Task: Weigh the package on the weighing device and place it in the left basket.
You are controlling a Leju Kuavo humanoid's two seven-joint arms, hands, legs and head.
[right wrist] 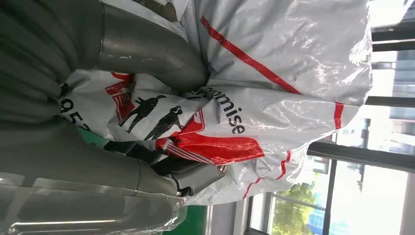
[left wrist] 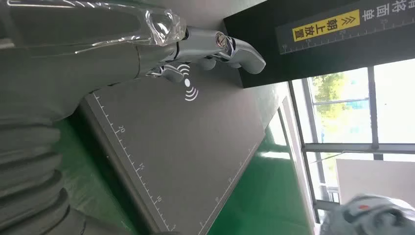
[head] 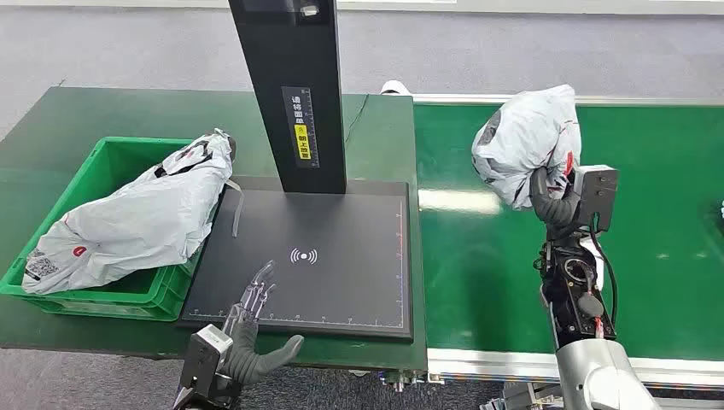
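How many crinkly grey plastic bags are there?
2. One grey plastic mailing bag lies in the green plastic basket, sticking out over its rim. The other grey bag is held up by the right hand over the green conveyor belt. More could hide underneath.

The left hand (left wrist: 195, 51) hovers, fingers spread, over the flat dark-grey scale platform (left wrist: 195, 147) (white ruler ticks along its edges), near its white wireless symbol (left wrist: 188, 83). Beyond stands the black post (left wrist: 313, 44) bearing a yellow label (left wrist: 325, 26).
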